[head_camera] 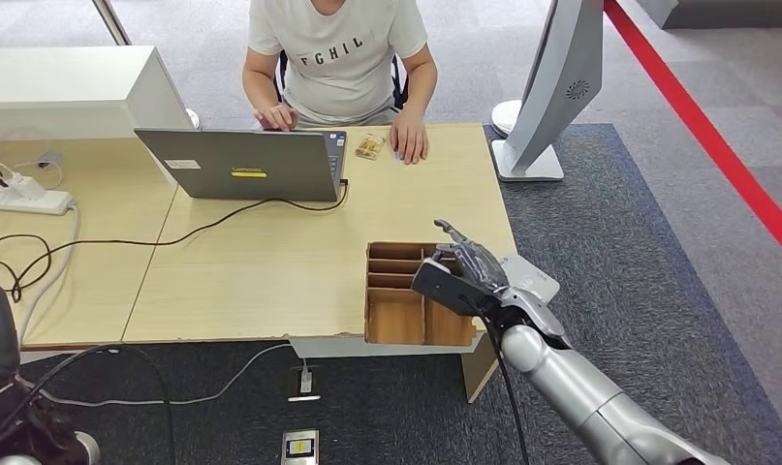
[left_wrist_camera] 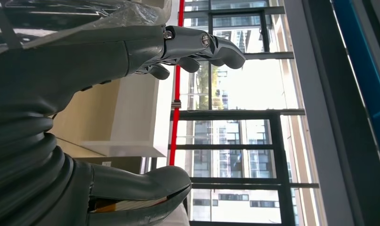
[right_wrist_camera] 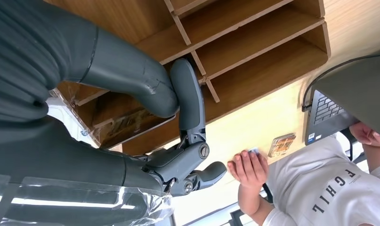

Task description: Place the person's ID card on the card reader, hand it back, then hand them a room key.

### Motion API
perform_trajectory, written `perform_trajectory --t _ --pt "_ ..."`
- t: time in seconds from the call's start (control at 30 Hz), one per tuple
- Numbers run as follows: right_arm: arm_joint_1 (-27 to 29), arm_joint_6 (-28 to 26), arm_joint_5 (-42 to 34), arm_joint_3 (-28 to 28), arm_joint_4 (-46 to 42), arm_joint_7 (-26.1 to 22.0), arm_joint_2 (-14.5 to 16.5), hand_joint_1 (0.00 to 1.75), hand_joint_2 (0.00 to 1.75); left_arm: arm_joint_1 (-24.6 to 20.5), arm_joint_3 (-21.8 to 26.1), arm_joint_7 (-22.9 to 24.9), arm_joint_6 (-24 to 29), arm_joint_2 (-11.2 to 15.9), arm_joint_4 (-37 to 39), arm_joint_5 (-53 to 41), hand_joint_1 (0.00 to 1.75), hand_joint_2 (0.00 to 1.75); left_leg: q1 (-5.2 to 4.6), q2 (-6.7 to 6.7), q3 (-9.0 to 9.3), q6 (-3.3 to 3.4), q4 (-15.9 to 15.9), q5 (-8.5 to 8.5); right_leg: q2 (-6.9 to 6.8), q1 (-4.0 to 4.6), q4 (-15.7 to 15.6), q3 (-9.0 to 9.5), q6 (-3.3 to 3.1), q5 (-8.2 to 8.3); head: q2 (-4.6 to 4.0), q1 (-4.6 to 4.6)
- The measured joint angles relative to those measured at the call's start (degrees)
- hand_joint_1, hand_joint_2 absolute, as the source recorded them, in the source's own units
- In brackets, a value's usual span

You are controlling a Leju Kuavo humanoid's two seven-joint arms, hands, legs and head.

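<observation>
Right hand (head_camera: 461, 263): hovers over the wooden organizer (head_camera: 398, 308) at the table (head_camera: 251, 271) edge, thumb and finger pinched together, holding a thin card.
Left hand (left_wrist_camera: 131, 94): raised off the table, fingers curled, thumb apart, nothing held.
ID card (head_camera: 370, 146): lies on the table's far side, just beside the person's hand (head_camera: 409, 138).
Laptop (head_camera: 246, 165): open before the person.

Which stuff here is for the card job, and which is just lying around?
For the job:
right hand
card by the person's hand
wooden box
white device, likely the reader

Lying about:
laptop
power strip
white stand
socket box in the floor
</observation>
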Motion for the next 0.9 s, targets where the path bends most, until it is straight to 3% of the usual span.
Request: perform_trajectory --t 0.07,0.1,0.9 --pt "-0.19 -0.08 -0.01 0.0 0.32 -0.07 0.02 0.31 1.75 0.06 0.02 -0.1 0.0 -0.02 -0.01 -0.01 0.0 1.75 0.0 0.0 0.0 0.0 0.0 0.0 0.0 0.0 0.0 0.0 0.0 0.0 0.0 0.0" --pt "-0.26 -0.12 -0.02 0.0 0.49 -0.13 0.03 0.03 1.75 0.09 0.02 -0.18 0.0 -0.03 -0.02 -0.02 0.0 1.75 0.0 0.0 0.0 0.0 0.0 0.0 0.0 0.0 0.0 0.0 0.0 0.0 0.0 0.0" --pt "-1.31 -3.45 -3.78 -1.52 -1.66 -0.2 -0.2 0.0 1.75 0.22 -0.04 -0.9 0.0 -0.48 0.01 1.02 0.0 1.75 0.0 0.01 0.02 0.0 0.0 0.0 0.0 0.0 0.0 -0.02 0.0 0.0 0.0 -0.01"
